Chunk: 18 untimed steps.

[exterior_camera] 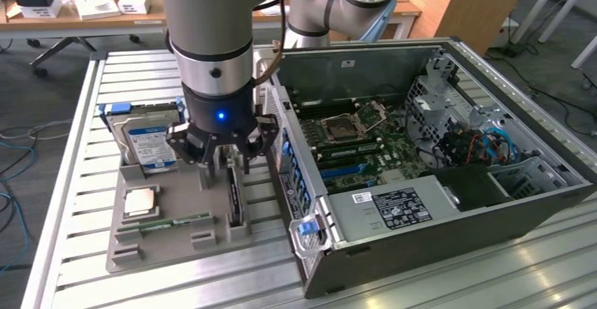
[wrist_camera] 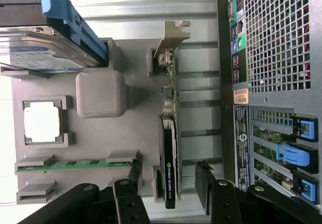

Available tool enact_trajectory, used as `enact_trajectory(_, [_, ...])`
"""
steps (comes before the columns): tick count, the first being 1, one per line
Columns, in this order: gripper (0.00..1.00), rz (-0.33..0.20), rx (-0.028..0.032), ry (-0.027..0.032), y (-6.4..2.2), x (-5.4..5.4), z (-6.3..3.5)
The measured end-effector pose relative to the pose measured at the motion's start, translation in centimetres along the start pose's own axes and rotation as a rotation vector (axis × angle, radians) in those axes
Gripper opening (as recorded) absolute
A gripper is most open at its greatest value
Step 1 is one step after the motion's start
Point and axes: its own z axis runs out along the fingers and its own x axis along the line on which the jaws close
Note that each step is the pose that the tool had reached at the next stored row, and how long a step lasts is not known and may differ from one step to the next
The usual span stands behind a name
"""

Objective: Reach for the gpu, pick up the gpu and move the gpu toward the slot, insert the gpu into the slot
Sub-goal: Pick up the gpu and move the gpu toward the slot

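Grey holder (exterior_camera: 182,245) carries your one gpu (exterior_camera: 235,204) standing on edge, beside one hard drive (exterior_camera: 149,145), one chip (exterior_camera: 140,202) and one memory stick (exterior_camera: 173,221), your single gripper's (wrist_camera: 170,171) two fingers (wrist_camera: 135,176) spread apart either side of it.

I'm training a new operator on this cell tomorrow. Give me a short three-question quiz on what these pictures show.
1. True or false: the gpu is already plugged into the motherboard.
2. The claw is: A) shut on the hard drive; B) open, with one finger on each side of the gpu; C) shut on the memory stick.
3. Fill in: the gpu stands on edge in the grey ____.
Key: 1 false; 2 B; 3 holder.
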Motion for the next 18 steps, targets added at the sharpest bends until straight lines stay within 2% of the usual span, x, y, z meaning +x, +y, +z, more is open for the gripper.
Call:
enact_trajectory(11, [0.55,0.000,-0.0012,0.0004,-0.10,0.0,1.99])
enact_trajectory(14, [0.55,0.000,-0.0015,0.0006,-0.10,0.0,2.14])
enact_trajectory(18, [0.55,0.000,-0.0017,0.0005,-0.06,-0.6,2.27])
